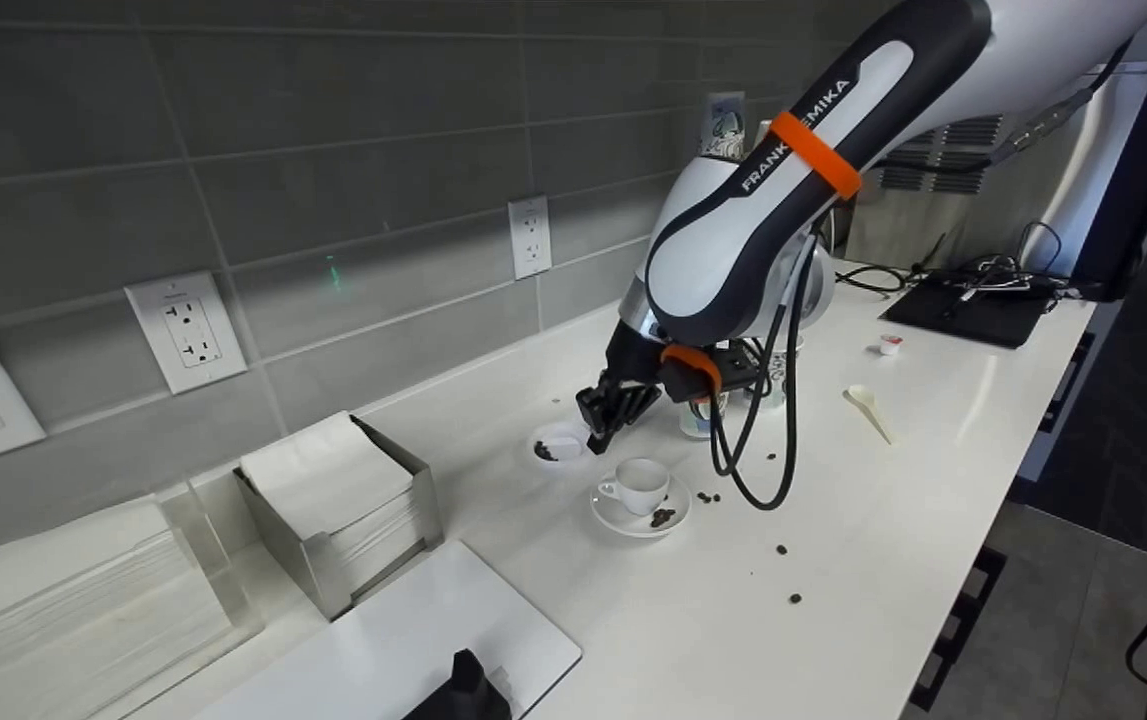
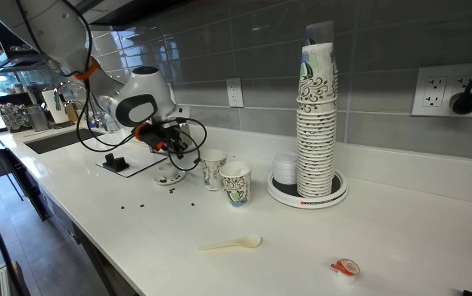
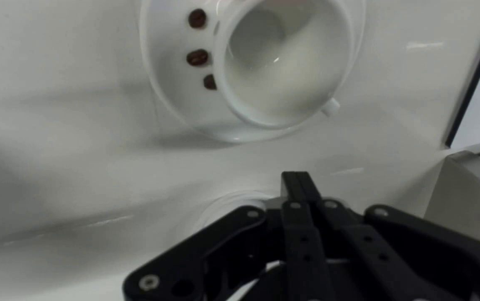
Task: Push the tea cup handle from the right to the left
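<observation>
White tea cup [image 3: 290, 67], low, wide, round and glossy, probably ceramic, stands upright on a matching round white saucer [image 3: 168, 83] on the glossy white tabletop [image 1: 693, 610]. In the wrist view its small white loop handle [image 3: 330, 107] points between 4 and 5 o'clock, and 3 oval dark-brown coffee beans [image 3: 197, 57] show on the saucer around 9 to 10 o'clock. The black 2-fingered end effector [image 3: 294, 179] sits at the cup's 6 o'clock, fingertips together with nothing between them, apart from the handle, which lies towards their 1 o'clock. I judge the cup light, stiff and breakable, its smooth surface slick enough to pivot under a gentle push. No grip seems needed: the joined tips should bear on the handle's side, near its outer end, since a hard shove high up might tip the cup or drag the saucer. Cup and saucer run out of the wrist view at 12 o'clock; the handle, seen from above, is a mere stub with its opening hidden. In an exterior view black cables [image 2: 197, 160] cross the end effector, and the handle cannot be made out.
</observation>
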`<state>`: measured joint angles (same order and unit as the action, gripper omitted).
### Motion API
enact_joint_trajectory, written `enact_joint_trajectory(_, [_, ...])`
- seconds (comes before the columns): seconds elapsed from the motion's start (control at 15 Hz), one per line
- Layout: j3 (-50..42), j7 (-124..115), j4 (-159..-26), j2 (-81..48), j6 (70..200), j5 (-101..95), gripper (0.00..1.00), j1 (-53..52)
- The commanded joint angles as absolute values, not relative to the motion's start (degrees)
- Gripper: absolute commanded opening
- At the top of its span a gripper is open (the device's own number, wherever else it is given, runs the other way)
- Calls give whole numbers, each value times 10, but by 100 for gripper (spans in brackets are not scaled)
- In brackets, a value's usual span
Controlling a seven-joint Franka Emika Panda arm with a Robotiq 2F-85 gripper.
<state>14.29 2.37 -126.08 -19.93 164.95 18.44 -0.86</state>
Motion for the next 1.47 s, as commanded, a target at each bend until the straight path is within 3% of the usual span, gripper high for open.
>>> enact_joint_trajectory(0.0, [130,16,-1320,-125,1617,190,0,4])
enact_joint_trajectory(0.2, [144,65,-1368,-63,1584,231,0,31])
enact_joint_trajectory(0.27, [152,98,-1386,-38,1570,267,24,40])
enact_joint_trajectory(0.4, [150,176,-1412,12,1521,352,33,38])
enact_joint_trajectory(1.0, [-14,332,-1563,259,1376,512,94,-26])
enact_joint_trajectory(1.13, [-55,386,-1590,306,1351,497,100,-21])
enact_joint_trajectory(1.2, [-32,335,-1546,238,1375,479,100,-26])
enact_joint_trajectory(1.4, [-46,343,-1558,258,1370,477,100,-26])
